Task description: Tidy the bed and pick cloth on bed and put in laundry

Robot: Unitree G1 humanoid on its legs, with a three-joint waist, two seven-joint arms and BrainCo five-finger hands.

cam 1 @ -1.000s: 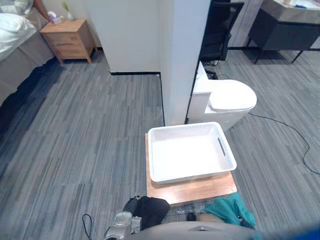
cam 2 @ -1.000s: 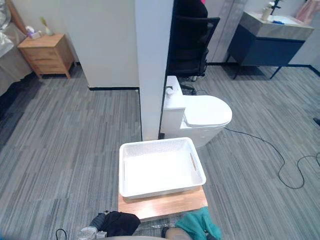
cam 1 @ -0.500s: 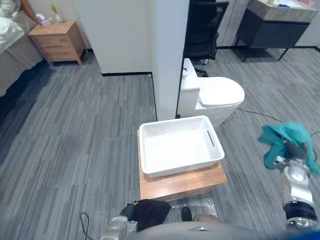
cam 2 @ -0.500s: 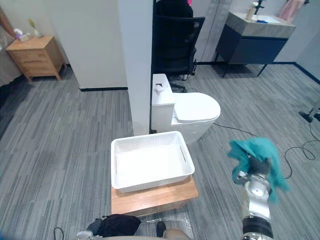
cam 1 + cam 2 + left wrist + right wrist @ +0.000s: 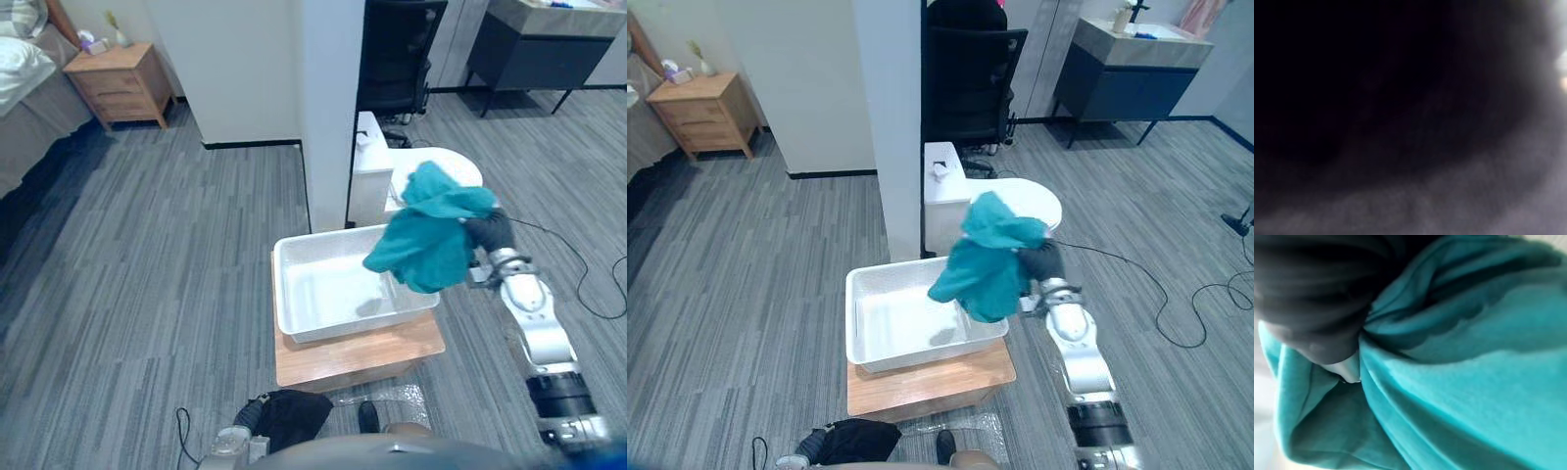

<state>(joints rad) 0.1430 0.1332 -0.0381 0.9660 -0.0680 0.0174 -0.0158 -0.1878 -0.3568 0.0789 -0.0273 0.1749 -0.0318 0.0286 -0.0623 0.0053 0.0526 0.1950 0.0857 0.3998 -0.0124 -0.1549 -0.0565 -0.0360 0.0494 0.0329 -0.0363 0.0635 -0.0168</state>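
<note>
Folds of teal cloth (image 5: 1459, 382) gather to one tight knot under the dark cover of the right robot hand (image 5: 487, 233), which is clenched on the cloth and carries it in the air. In the right wrist view a pale fingertip (image 5: 1350, 371) shows at that knot, with the fabric bunched round it. The right arm reaches in from the lower right. From the grip the cloth spills forward and down in a loose bundle.

The bundle hangs over the right end of the white basket (image 5: 281, 289), clear of the basket's floor, where its shadow falls. The basket is rectangular with perforated walls, and nothing lies inside it. It sits on a low wooden table (image 5: 353, 357), whose near edge and right corner show beyond the basket's rim.

Just behind the basket stands a white toilet (image 5: 370, 181), lid down, partly covered by the raised cloth. A white pillar (image 5: 328, 98) rises beside the toilet, and a black office chair (image 5: 397, 59) stands past it. Grey striped carpet (image 5: 147, 274) covers the floor. Far to the left are a wooden nightstand (image 5: 116, 78) and the corner of the bed (image 5: 29, 88); far to the right is a dark cabinet (image 5: 529, 49).

The left robot hand (image 5: 294, 416) hangs low at the bottom edge, near the table's front; its fingers are closed.
</note>
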